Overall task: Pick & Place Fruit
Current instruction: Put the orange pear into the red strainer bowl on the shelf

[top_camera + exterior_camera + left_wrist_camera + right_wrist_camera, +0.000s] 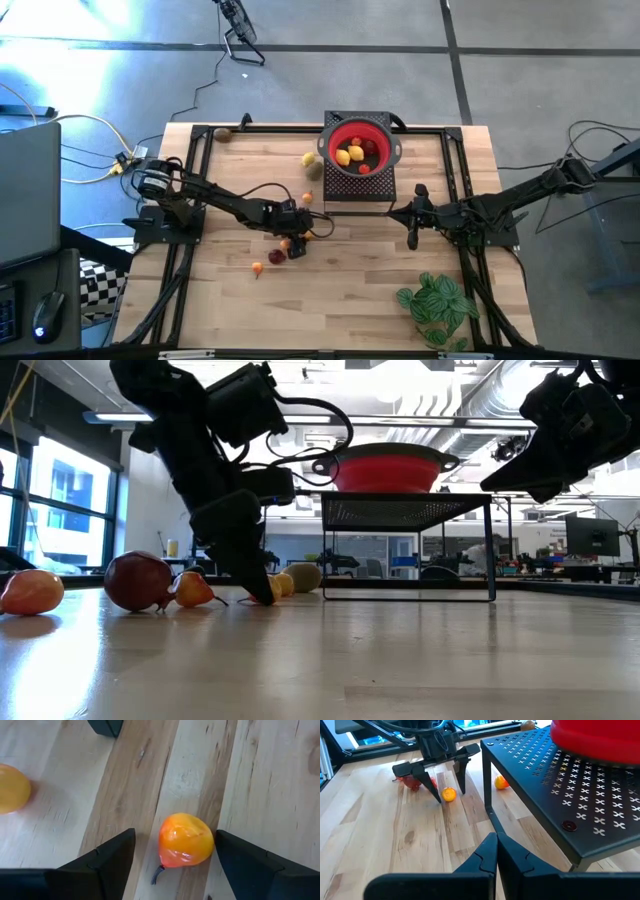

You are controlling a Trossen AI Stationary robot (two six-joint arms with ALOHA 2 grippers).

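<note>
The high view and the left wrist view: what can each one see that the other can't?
Only the high view shows the red bowl holding fruit on its black stand, the leafy plant, and the right claw, shut and waiting. Only the left wrist view shows the small dark stem on the orange fruit. Both show the left claw, open around that fruit, on the wooden table.

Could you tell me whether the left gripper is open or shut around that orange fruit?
Open. The left gripper straddles the orange fruit with bare wood showing only between it and the left finger; the right finger is right up against its edge.
</note>
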